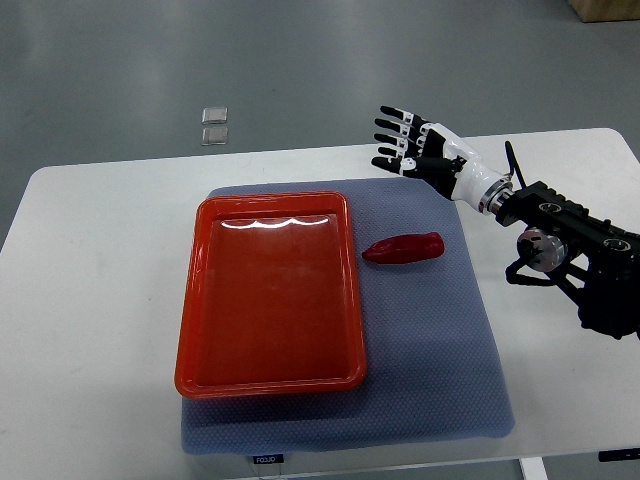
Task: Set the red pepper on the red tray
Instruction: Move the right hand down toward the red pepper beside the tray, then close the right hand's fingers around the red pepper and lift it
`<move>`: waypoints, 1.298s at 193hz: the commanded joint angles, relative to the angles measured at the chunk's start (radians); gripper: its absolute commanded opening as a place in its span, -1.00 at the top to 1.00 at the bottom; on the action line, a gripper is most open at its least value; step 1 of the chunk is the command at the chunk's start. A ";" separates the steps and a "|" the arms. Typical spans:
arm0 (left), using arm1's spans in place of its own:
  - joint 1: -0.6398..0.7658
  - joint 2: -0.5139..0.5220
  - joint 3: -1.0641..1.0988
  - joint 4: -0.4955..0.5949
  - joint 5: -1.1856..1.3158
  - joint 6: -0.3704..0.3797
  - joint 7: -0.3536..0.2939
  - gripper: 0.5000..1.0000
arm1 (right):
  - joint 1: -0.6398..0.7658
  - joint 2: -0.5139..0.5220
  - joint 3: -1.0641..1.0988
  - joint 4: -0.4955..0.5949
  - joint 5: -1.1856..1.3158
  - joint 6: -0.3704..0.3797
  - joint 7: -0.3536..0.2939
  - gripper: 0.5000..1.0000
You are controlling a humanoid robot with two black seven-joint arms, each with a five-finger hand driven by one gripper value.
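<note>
A red pepper [404, 247] lies on the blue-grey mat [430, 340], just right of the red tray [195, 300]. The tray is a shallow rectangle with nothing in it, sitting on the mat's left part. My right hand [400, 140] hovers beyond the pepper, up and slightly right of it near the table's far edge, fingers spread and holding nothing. Its arm [560, 225] comes in from the right edge. The left arm does not show.
The mat lies on a white table [90, 260]. Two small clear square objects [214, 125] rest on the grey floor beyond the table. A corner of a cardboard box [612, 10] shows at top right.
</note>
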 commanded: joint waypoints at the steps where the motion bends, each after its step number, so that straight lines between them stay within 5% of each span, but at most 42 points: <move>1: 0.000 0.000 0.000 0.001 0.000 0.000 0.000 -1.00 | 0.057 -0.047 -0.136 0.051 -0.171 -0.001 -0.008 -0.68; 53: 0.001 0.000 -0.001 0.008 0.000 0.000 0.000 -1.00 | 0.217 -0.145 -0.472 0.137 -0.375 0.001 -0.008 -0.68; 88: 0.001 0.000 -0.001 0.008 0.000 0.000 0.000 -1.00 | 0.235 -0.162 -0.509 0.146 -0.452 -0.019 -0.008 -0.68; 192: 0.000 0.000 0.000 0.008 0.000 0.000 0.000 -1.00 | 0.226 -0.159 -0.634 0.137 -0.545 -0.238 -0.002 -0.60; 250: 0.001 0.000 0.000 0.008 0.000 0.000 0.000 -1.00 | 0.224 -0.156 -0.650 0.128 -0.568 -0.252 -0.002 0.27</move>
